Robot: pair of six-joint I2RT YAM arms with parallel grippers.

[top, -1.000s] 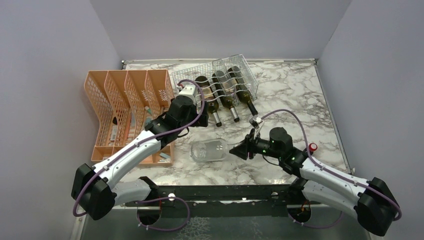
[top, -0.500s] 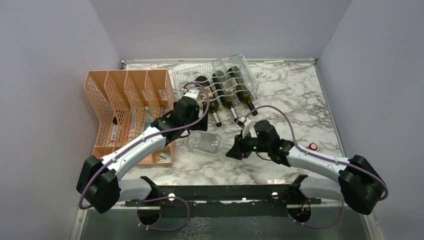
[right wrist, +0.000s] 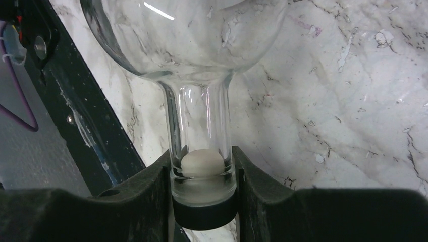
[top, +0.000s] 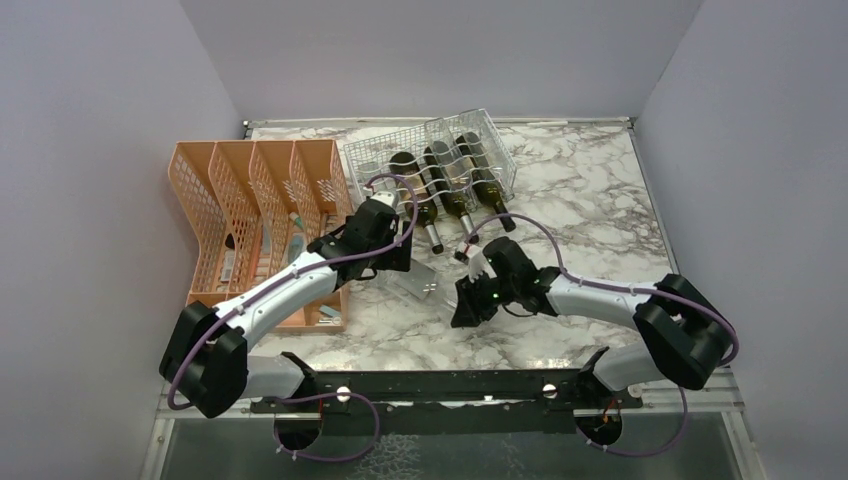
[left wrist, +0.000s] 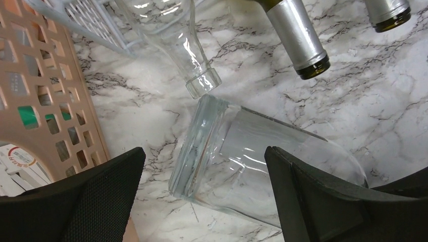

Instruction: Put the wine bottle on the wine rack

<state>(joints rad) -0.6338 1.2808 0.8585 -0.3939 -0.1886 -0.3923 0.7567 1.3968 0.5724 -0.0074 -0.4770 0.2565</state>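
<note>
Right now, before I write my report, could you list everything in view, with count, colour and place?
clear glass wine bottle: one, transparent, lying on its side at the table's centre
white thin-wire grid wine rack: one, white, far centre
dark glass bottles with silver foil necks: three, dark, lying in the rack, necks towards the arms
second clear glass bottle: one, transparent, neck showing by the rack's left end
orange plastic mesh file organiser: one, orange, left side
white-and-grey marble table: one, under everything
left end effector: one, black, open over the lying bottle's base
right end effector: one, black, shut on that bottle's neck
</note>
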